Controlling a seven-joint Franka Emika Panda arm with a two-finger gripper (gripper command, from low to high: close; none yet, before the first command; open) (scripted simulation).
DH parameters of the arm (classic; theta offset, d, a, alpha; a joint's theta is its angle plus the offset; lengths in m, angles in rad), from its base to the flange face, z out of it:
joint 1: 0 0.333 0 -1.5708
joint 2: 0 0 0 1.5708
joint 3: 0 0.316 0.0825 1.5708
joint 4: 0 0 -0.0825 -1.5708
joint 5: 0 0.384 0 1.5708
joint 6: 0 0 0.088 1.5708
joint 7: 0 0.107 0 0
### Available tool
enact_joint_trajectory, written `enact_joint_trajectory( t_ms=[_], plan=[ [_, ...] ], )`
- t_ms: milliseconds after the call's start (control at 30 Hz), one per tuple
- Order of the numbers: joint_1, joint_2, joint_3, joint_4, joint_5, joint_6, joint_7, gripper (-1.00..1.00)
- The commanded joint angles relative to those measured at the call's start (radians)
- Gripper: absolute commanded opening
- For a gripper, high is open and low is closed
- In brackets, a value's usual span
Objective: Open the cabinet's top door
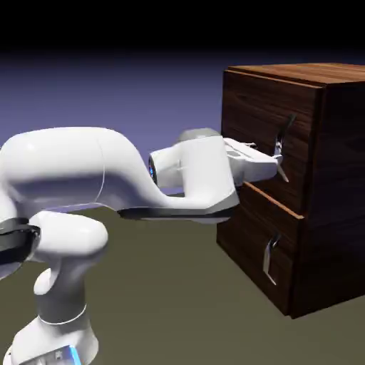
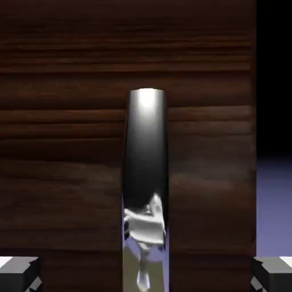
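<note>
The dark brown wood-grain cabinet [image 1: 335,178] stands at the exterior view's right. Its top door [image 1: 249,114] carries a long bent silver handle [image 1: 286,130]. My gripper [image 1: 276,162] reaches level from the left and sits at the lower part of that handle. In the hand view the handle [image 2: 146,171] runs upright down the middle, with the door's wood [image 2: 63,142] behind it. My gripper [image 2: 146,275] is open. Its fingertips [image 2: 20,272] show far apart in the bottom corners, well clear of the handle on either side.
Below the top door is the lower panel [image 1: 246,235] with its small silver handle [image 1: 271,258]. My white arm [image 1: 107,171] spans the left half of the exterior view above the olive table [image 1: 178,299].
</note>
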Motion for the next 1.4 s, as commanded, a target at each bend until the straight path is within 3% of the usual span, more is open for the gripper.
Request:
enact_joint_trajectory(
  t_ms=[0, 33, 67, 600, 967, 1367],
  plan=[
    [0.036, 0.015, -0.022, 0.027, -0.006, -0.006, 0.006, 0.0],
    [0.069, 0.029, -0.042, 0.052, -0.012, -0.011, 0.01, 0.0],
    [0.069, 0.029, -0.042, 0.052, -0.012, -0.011, 0.01, -1.0],
    [-0.442, 0.031, 0.472, -0.316, 0.37, -0.254, 0.008, -1.0],
    [-0.737, -0.03, 0.87, -0.445, 0.69, -0.285, 0.013, -1.0],
    [-0.723, -0.182, 1.212, -0.553, 1.21, -0.526, -0.17, -1.0]
  ],
)
